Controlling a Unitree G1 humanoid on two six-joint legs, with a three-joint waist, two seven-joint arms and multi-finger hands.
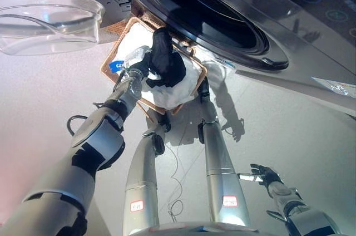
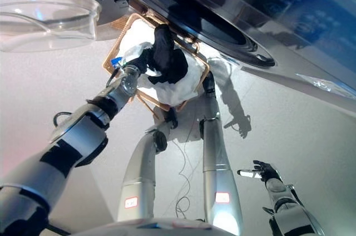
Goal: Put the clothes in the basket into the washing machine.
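A brown wicker basket [image 1: 107,67] sits on the floor just below the washing machine's open drum [image 1: 211,8]. White clothes [image 1: 175,92] fill it. A black garment [image 1: 167,60] stands bunched up above the white pile, and my left hand [image 1: 139,70] is shut on its left side, over the basket. The garment's top reaches the lower rim of the drum opening. My right hand [image 1: 266,175] hangs low at the lower right, far from the basket, fingers relaxed and holding nothing.
The machine's round glass door [image 1: 50,21] is swung open at the upper left, next to the basket. The machine's dark front panel [image 1: 311,35] runs across the upper right. Grey floor [image 1: 50,97] lies left of the basket and to its right.
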